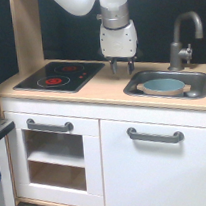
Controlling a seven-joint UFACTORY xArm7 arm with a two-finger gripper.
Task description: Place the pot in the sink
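1. the pot sits inside the sink, low in the basin, toward the front and middle, with its tan rim showing above the sink's near edge. judged from how things lie, the placing looks done or all but done.

2. the gripper hangs above the surface, between the stovetop and the sink's left rim, apart from the pot. its two fingers point down with a small gap between them and nothing in that gap; it holds nothing.

3. what could go wrong: the gripper is close over the sink's left rim. a sideways move toward the exterior view's right at this height could clip the rim or the pot's edge and tip or shove the pot. a lift straight up first looks the safer way.

4. a second risk: the faucet stands at the back right of the sink. a wide swing of the arm that way could strike it.

5. the pot stands upright, opening facing up. it is round, so its only long axis runs through the two side handles; one tan handle shows at the pot's right front, so that axis seems to run roughly left-back to right-front in the exterior view. the far handle is not clear to see.
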